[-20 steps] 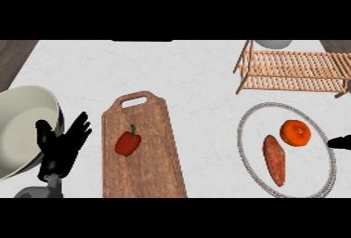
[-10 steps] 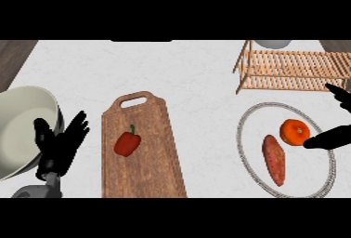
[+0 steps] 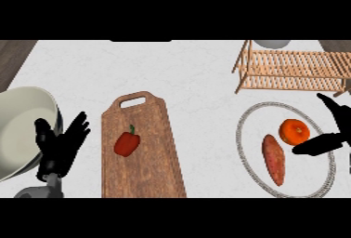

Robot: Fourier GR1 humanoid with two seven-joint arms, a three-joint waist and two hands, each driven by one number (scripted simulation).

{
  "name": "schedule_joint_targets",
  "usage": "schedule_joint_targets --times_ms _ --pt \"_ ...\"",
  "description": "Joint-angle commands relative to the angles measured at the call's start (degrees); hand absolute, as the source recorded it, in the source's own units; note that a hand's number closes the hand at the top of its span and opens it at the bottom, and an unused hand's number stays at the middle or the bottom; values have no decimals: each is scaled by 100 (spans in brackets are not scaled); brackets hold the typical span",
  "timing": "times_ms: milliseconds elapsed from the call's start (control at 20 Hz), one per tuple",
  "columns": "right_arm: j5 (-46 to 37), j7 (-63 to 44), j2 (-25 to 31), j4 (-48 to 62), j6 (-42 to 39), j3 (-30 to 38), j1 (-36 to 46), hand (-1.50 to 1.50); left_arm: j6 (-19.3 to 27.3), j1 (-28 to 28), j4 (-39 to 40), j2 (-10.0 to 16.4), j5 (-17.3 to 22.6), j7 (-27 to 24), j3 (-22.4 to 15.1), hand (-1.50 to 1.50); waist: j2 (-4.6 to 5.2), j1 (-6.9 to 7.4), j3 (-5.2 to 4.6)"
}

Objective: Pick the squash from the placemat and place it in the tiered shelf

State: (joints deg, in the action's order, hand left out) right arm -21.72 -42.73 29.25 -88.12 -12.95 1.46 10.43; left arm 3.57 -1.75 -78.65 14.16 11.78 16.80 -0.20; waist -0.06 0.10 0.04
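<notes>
An orange round squash (image 3: 295, 131) lies on the round white placemat (image 3: 250, 122) at the right, beside a long reddish sweet potato (image 3: 273, 159). The wooden tiered shelf (image 3: 291, 69) stands behind the placemat at the upper right. My right hand (image 3: 337, 116) comes in from the right edge, open, its fingers raised to the right of the squash and its thumb just below and right of it, holding nothing. At the lower left my left hand (image 3: 63, 145) rests open, fingers up.
A wooden cutting board (image 3: 147, 172) with a red bell pepper (image 3: 126, 143) lies in the middle. A large pale bowl (image 3: 17, 125) stands at the left edge by my left hand. A grey object (image 3: 272, 44) sits behind the shelf.
My right hand has come in from the right edge and moved left to the squash's right side. The left hand and all objects have stayed still.
</notes>
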Motion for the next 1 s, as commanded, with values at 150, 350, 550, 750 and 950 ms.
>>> schedule_joint_targets --times_ms 150,350,550,750,950 --pt "-691 70 -566 447 247 -100 163 -150 -63 -164 483 -216 -290 -332 108 0 8 2 -4" --pt "-767 575 -296 962 48 258 245 -150 -175 -402 372 -106 -213 -17 307 0 10 -1 -3" --pt "-1230 18 -677 560 208 63 167 -150 -260 -204 292 -181 -287 -91 350 0 5 -6 -5" --pt "-1363 734 -554 1434 333 335 410 -150 -451 -89 344 -239 -275 -190 383 0 7 -1 -4" --pt "-1642 1410 -758 2158 950 303 429 -150 15 -156 -76 -625 -501 131 113 0 9 10 -2"
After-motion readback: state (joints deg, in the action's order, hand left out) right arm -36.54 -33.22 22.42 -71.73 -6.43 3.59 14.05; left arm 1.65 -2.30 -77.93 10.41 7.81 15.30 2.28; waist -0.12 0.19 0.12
